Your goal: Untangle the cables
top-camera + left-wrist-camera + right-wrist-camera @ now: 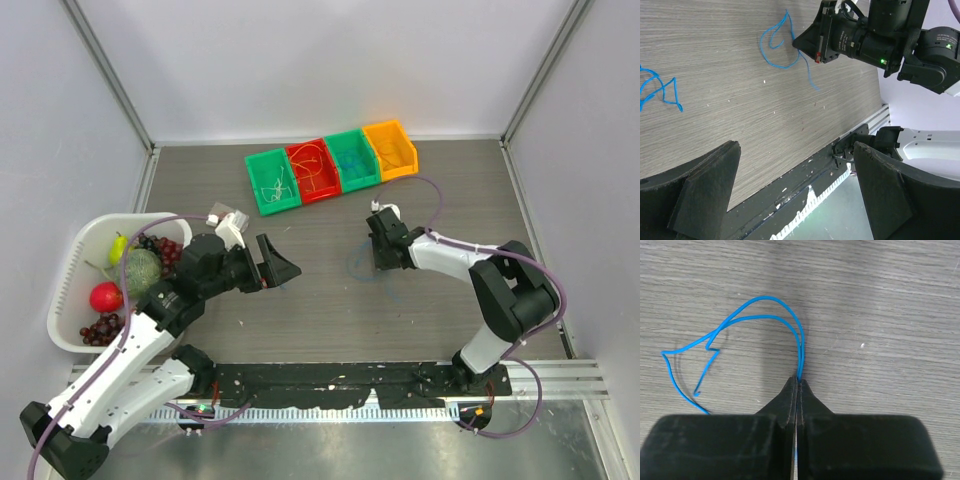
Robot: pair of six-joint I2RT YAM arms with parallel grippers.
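Visitor: Cable status, please. Where is the one you are working on?

Me: Flat on the counter [330,320], right of middle, in front of my right arm. It is the blue cable [765,307], a thin strand bent into a loose double arc with a kinked tail off to one side.

Visitor: And your right pincer?

Me: My right pincer [797,382] is closed tight, its tips pressed together on the blue cable where the two arcs meet. I pinch low, at the very tips, because I judge that only the ends of the fingers can trap so thin a strand.

Visitor: Why is the other one idle?

Me: My left pincer [282,262] hangs above the counter with its jaws spread wide, holding nothing. I think it faces the cable so it can take a second point when the loop needs pulling apart. A second blue strand [660,90] lies apart from the one I hold.

Visitor: Where does it go?

Me: Probably to the row of bins at the far edge. The green bin [290,200] holds a whitish cable [272,185], and the red bin [296,150] an orange-yellow cable [315,165]. I must lift slowly, or the strand may slip out.
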